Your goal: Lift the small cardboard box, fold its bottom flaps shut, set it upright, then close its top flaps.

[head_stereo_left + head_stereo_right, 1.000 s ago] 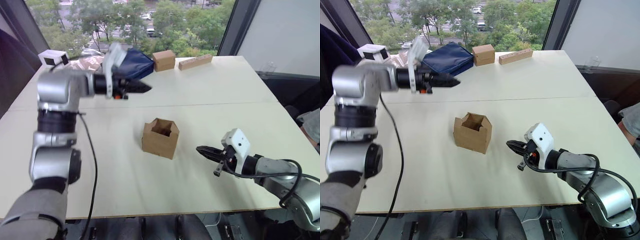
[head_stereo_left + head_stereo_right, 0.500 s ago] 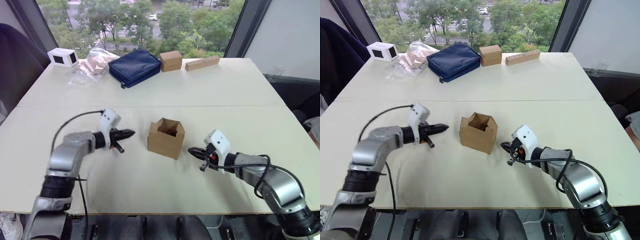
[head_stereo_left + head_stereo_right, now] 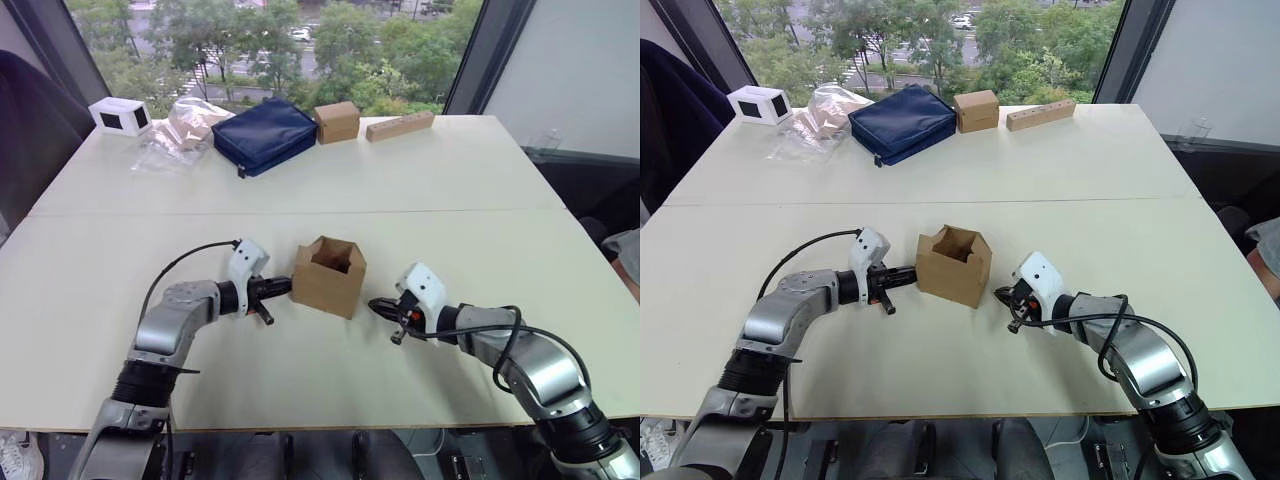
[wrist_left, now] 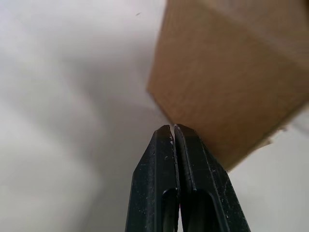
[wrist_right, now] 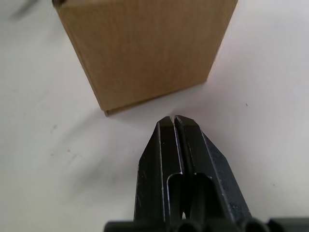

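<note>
Left eye view shows a pale bench (image 3: 480, 170) by a window (image 3: 300, 40) with trees outside. Mid-bench stands the small cardboard box (image 3: 327, 277), top open. The left gripper (image 3: 283, 287) touches its wall, the right gripper (image 3: 376, 304) lies near; both are closed, empty.

I can't make out any writing, label, brand mark or number from here. The small cardboard box (image 3: 327, 276) shows me plain brown walls, bare in both wrist views too. The cube box (image 3: 337, 121), the long tan box (image 3: 399, 125) and the navy pouch (image 3: 265, 133) carry nothing I can read.
</note>
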You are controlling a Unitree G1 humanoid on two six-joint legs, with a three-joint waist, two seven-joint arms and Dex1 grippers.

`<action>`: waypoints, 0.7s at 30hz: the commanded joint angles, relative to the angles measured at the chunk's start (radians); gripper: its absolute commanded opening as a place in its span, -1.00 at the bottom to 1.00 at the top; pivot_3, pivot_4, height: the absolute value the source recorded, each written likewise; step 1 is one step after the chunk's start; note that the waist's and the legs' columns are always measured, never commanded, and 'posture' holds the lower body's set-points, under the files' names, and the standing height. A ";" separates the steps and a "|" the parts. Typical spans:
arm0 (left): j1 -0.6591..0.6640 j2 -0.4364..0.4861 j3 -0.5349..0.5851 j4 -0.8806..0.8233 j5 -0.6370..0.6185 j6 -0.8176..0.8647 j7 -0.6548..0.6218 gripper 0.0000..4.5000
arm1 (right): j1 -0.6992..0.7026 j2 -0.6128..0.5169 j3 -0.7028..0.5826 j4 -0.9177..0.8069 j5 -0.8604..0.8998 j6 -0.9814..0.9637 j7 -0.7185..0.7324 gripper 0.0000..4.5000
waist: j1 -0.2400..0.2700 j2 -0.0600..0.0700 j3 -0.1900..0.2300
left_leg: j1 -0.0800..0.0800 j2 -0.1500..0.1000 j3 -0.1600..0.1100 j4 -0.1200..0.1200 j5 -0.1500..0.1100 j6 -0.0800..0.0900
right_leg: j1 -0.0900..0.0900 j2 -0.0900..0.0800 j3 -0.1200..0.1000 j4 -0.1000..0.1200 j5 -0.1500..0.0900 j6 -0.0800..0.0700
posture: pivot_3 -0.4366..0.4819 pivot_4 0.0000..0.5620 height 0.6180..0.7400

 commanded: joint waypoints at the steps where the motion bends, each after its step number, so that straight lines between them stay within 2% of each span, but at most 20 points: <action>1: 0.024 0.011 -0.026 -0.108 -0.052 0.066 -0.019 -0.97 | -0.015 -0.013 -0.009 0.006 -0.032 -0.045 0.022 -1.00 | 0.000 0.000 0.000 | 0.000 0.000 0.000 0.000 0.000 0.000 | 0.000 0.000 0.000 0.000 0.000 0.000 | -0.05 -0.47 1.00; 8: 0.065 0.026 -0.044 -0.184 -0.076 0.116 -0.006 -0.97 | -0.030 -0.011 -0.018 0.034 -0.049 -0.069 0.052 -1.00 | 0.000 0.000 0.000 | 0.000 0.000 0.000 0.000 0.000 0.000 | 0.000 0.000 0.000 0.000 0.000 0.000 | -0.05 -0.47 1.00; 14: 0.058 0.055 -0.012 -0.155 -0.061 0.083 0.022 -0.97 | -0.012 -0.029 -0.029 0.005 -0.057 -0.067 0.061 -1.00 | 0.000 0.000 0.000 | 0.000 0.000 0.000 0.000 0.000 0.000 | 0.000 0.000 0.000 -0.001 0.000 0.000 | -0.05 -0.47 1.00; 19: 0.006 0.133 0.040 -0.102 -0.063 0.026 -0.001 -0.97 | -0.013 -0.105 -0.119 -0.023 -0.009 -0.051 0.121 -1.00 | 0.003 0.000 0.000 | 0.000 0.000 0.000 0.000 0.000 0.000 | 0.000 0.000 0.000 -0.001 0.000 0.000 | -0.05 -0.47 1.00; 21: -0.051 0.167 0.068 -0.118 -0.116 0.056 -0.043 -0.97 | -0.041 -0.172 -0.186 -0.015 0.035 -0.043 0.192 -1.00 | 0.004 0.000 0.000 | 0.000 0.000 0.000 0.000 0.000 0.000 | 0.001 0.000 0.000 -0.001 0.000 0.000 | -0.05 -0.47 1.00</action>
